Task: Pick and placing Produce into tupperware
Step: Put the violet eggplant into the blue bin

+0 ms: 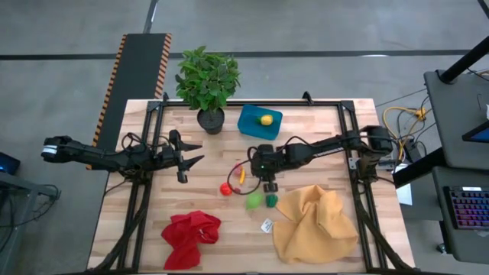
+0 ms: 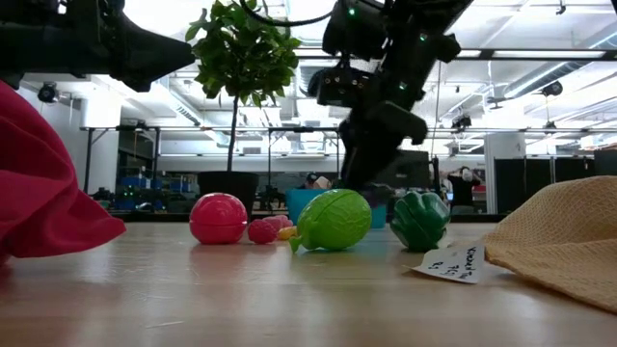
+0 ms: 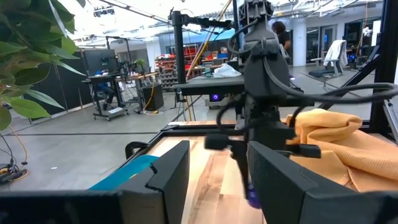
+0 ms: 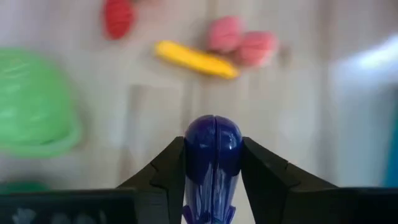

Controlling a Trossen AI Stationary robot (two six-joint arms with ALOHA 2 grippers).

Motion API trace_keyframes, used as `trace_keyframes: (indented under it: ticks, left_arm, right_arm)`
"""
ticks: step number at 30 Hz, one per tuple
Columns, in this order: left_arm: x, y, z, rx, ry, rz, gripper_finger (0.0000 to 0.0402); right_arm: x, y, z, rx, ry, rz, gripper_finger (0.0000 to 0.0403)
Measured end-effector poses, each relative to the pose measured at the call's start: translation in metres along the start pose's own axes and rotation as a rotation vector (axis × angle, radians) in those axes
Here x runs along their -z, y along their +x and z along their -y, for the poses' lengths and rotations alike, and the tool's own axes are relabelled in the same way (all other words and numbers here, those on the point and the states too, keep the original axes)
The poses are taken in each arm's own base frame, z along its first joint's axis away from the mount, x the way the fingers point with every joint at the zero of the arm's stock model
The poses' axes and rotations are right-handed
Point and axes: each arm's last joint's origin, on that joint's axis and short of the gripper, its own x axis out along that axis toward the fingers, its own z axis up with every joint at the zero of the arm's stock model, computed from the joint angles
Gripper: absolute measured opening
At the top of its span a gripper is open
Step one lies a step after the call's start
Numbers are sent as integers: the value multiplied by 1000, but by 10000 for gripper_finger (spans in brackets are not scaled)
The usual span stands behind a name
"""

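My right gripper (image 4: 213,163) clamps the purple eggplant (image 4: 212,155); I should lift clear, then swing over the teal tub (image 1: 250,122). My left gripper (image 1: 192,153) waits, fingers apart.

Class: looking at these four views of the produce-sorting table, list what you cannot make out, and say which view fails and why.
- Purple toy: kind unclear; right wrist view shows only its rounded end, clamped in the right gripper.
- Tupperware: low view hides its contents behind the light green toy.
- White tag: writing too small, low view.
- Left gripper: open, holding nothing.
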Motion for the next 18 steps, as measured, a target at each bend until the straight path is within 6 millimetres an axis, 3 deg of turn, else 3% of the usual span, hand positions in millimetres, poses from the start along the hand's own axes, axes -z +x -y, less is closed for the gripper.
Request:
trace_keyframes:
  ticks: [10, 18]
  left_arm:
    - [0, 0, 0, 0, 0, 1, 148]
    - [0, 0, 0, 0, 0, 1, 148]
  right_arm:
    - [-27, -27, 29, 136, 44, 106, 116]
    - [-15, -51, 83, 235, 134, 138, 111]
